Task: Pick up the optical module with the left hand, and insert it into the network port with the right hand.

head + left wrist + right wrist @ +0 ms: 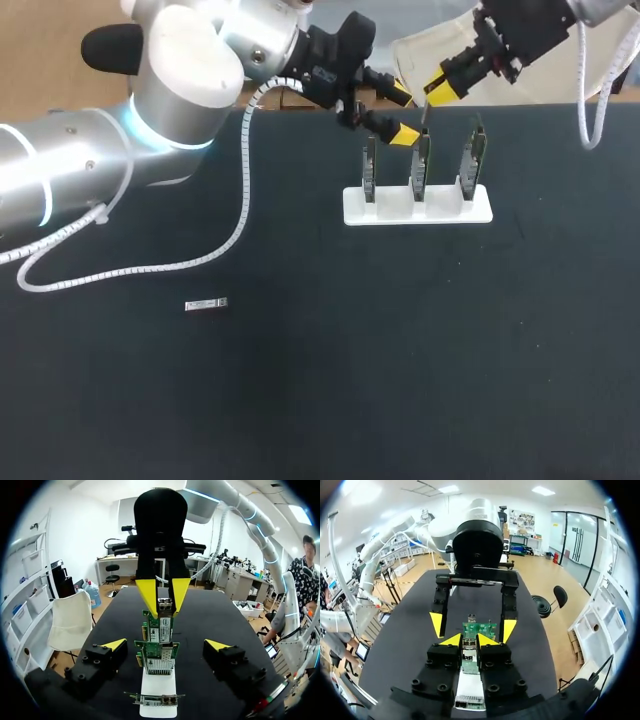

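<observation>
Toward the upper middle of the head view, note a white rack [390,210] on the black table [320,400], holding three green network cards [420,165] upright in a row, with metal network ports [159,666] on their top edges. From the left edge, see the left arm [90,160] stretched across to that rack, wrist roughly level and pointed along the card row. Left tool [402,114] released: yellow fingers spread wide, one on each side of the cards, touching nothing. From the upper right corner, find the right arm [600,8] slanting down toward the cards, right tool [470,640] clenched on the optical module [164,605], just above the top edges. Cannot tell the port beneath it, nor any contact between the two. At lower left, spot a small silvery piece [206,304] lying flat on the table, well apart from both tools.
</observation>
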